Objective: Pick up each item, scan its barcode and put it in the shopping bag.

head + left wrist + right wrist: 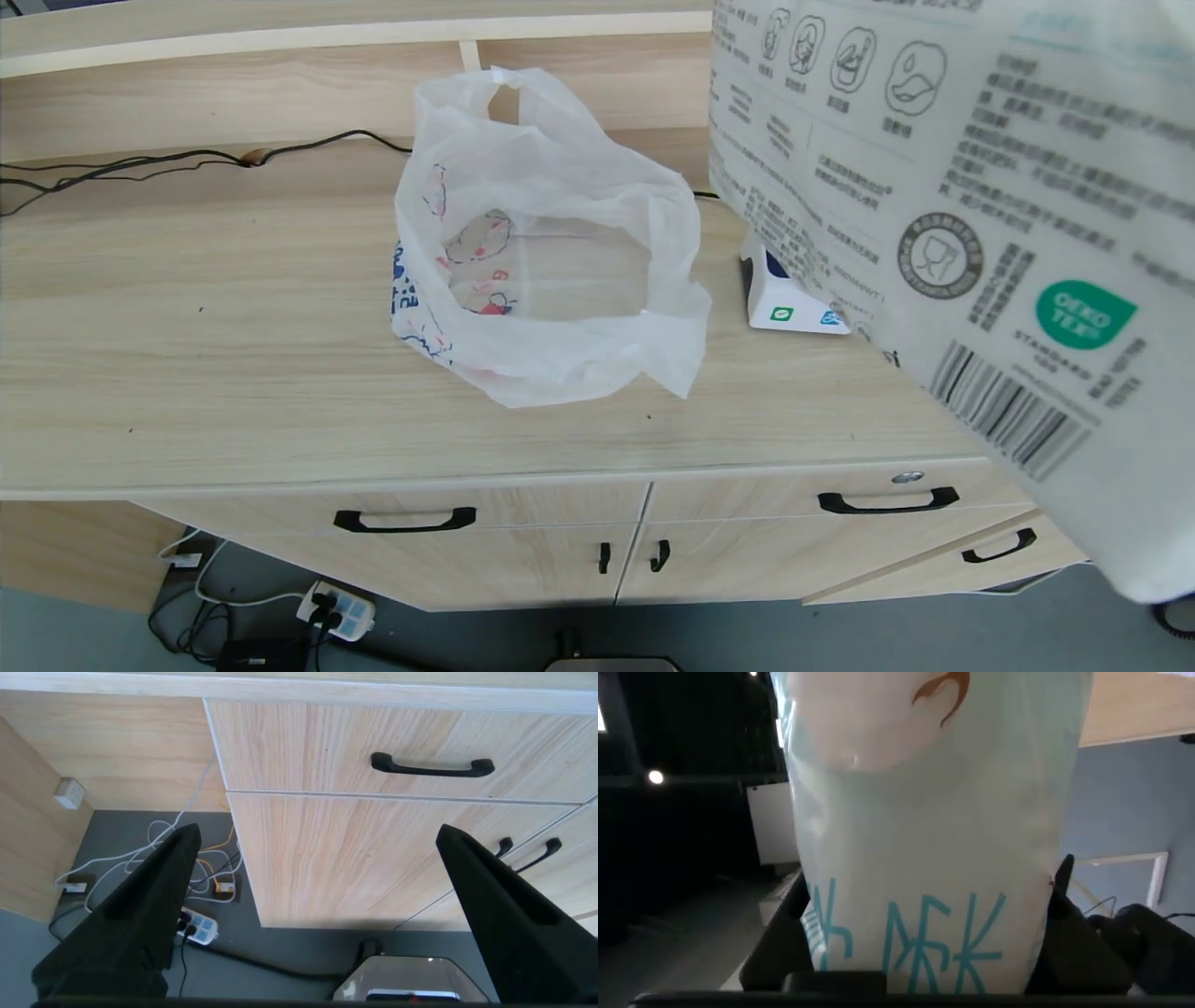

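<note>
Package, perhaps tissues, clamped in right claw, left claw apart, shopping bag standing open

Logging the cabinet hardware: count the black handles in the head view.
5: left drawer handle, right drawer handle, left door handle and right door handle below, far-right handle. The pack may hide more.

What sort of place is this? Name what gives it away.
Probably a mock shop checkout in a test room: a wooden counter with drawers, an open white shopping bag standing on it, and a package with a barcode held up. A power strip lies on the floor.
</note>
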Motion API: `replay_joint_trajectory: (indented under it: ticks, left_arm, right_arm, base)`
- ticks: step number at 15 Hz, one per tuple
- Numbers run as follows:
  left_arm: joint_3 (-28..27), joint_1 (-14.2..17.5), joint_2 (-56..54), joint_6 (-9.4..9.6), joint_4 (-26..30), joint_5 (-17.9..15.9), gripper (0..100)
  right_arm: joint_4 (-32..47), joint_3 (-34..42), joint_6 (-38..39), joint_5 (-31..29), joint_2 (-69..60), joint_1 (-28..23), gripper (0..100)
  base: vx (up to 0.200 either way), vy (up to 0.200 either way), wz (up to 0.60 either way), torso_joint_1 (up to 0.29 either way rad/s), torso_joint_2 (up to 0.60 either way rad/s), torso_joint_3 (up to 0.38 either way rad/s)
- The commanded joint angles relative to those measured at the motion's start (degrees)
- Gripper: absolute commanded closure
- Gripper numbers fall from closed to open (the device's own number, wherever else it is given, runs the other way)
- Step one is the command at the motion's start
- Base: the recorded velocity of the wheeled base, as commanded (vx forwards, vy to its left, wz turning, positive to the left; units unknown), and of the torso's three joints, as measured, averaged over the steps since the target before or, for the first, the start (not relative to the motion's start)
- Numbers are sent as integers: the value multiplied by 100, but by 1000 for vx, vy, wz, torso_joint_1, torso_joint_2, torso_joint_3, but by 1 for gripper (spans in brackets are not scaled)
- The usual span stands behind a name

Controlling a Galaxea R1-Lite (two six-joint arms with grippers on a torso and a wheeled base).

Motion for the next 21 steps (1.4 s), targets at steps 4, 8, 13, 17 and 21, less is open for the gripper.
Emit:
replay_joint_trajectory:
  ticks: [4,8,13,17,21]
  left_arm:
    - [0,-1,9,-1,-1,-9,0]
    - [0,-1,9,-1,-1,0,0]
    - [0,-1,9,-1,-1,0,0]
    - [0,-1,9,-1,-1,0,0]
    - [0,-1,9,-1,-1,0,0]
  right_arm:
    - [-1262,639,1493,458,81,25,100]
    - [-1324,577,2003,458,468,-1,100]
    - [-1877,481,3269,757,670,-441,100]
    - [-2976,1237,3383,792,626,-450,100]
    - [-3705,1404,3638,801,661,-450,100]
  base:
    - [0,0,0,0,0,0]
    - [0,0,0,0,0,0]
    - [0,0,0,0,0,0]
    - [0,0,0,0,0,0]
    - [0,0,0,0,0,0]
